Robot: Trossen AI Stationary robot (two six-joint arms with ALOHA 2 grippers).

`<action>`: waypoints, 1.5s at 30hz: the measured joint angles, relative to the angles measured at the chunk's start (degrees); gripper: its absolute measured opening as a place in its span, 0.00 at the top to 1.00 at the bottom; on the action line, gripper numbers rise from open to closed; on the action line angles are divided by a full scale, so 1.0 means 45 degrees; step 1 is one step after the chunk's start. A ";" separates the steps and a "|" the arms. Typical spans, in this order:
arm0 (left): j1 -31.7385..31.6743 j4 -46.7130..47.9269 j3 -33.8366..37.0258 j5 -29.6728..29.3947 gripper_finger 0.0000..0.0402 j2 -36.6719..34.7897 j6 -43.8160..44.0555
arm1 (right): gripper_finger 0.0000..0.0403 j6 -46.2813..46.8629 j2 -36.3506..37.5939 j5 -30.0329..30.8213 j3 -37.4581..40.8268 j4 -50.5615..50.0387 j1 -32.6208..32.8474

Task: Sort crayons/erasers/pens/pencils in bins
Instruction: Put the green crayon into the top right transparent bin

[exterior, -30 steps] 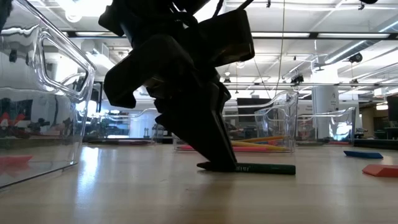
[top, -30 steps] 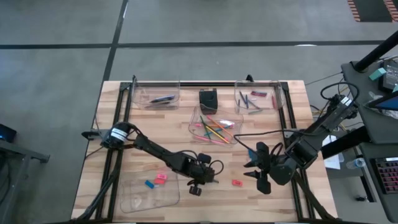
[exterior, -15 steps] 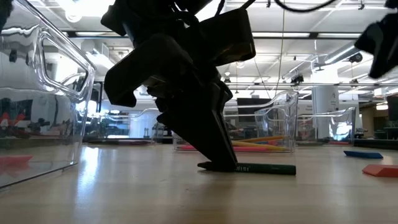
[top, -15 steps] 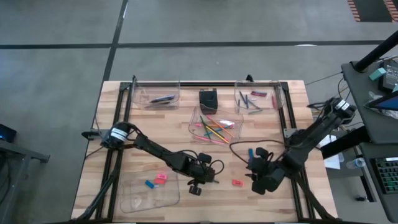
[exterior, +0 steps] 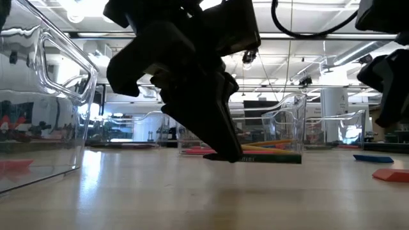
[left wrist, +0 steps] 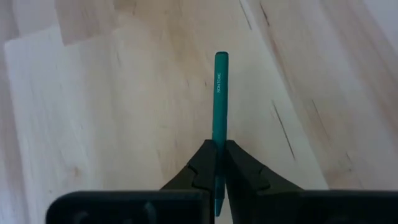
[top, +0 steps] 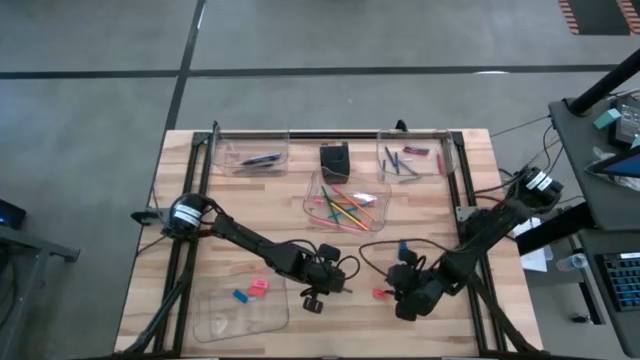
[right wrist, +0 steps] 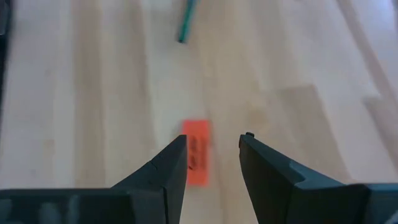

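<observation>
I see four bins: the far-left bin (top: 251, 155) holds a dark pen (top: 262, 158); the far-right bin (top: 415, 160) holds crayons (top: 397, 163); the middle bin (top: 346, 201) holds a heap of pencils (top: 347, 209); the near-left bin (top: 240, 310) has a blue eraser (top: 240, 296) and a pink eraser (top: 258, 286) at its far edge, though whether they lie inside it I cannot tell; my left gripper (left wrist: 216, 163) is clamped tight on a green crayon (left wrist: 220, 93), lifted just off the table (top: 450, 320) in the low view; my right gripper (right wrist: 212, 149) hangs part-open over a red eraser (right wrist: 196, 152), which sits between the fingers but touches neither; the crayon's rear end sticks out beyond the left fingers (left wrist: 200, 167).
</observation>
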State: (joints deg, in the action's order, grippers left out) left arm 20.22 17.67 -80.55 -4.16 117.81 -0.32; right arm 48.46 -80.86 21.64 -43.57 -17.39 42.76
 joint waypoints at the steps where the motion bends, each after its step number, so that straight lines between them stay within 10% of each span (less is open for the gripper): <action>1: 0.0005 -0.0021 0.0000 -0.0115 1.00 -0.0022 0.0000 | 0.66 -0.0215 -0.0133 0.0003 0.0000 0.0398 0.0000; 20: 0.0015 -0.0217 -0.0272 -0.1010 1.00 -0.0785 -0.0015 | 0.65 -0.3432 -0.0944 0.2208 -0.0012 0.4362 -0.0449; 36: 0.0017 -0.0487 -0.0301 -0.1088 1.00 -0.0794 0.0028 | 0.39 -0.3583 -0.2625 0.1776 -0.0010 0.6675 -0.1435; 45: 0.0030 -0.0505 -0.0301 -0.1088 1.00 -0.0794 0.0103 | 0.55 -0.3549 -0.2834 0.1857 -0.0010 0.6771 -0.1542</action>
State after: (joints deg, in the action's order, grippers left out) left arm 20.36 15.39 -81.91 -9.06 114.24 0.15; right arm 32.49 -93.61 30.00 -43.62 13.09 35.82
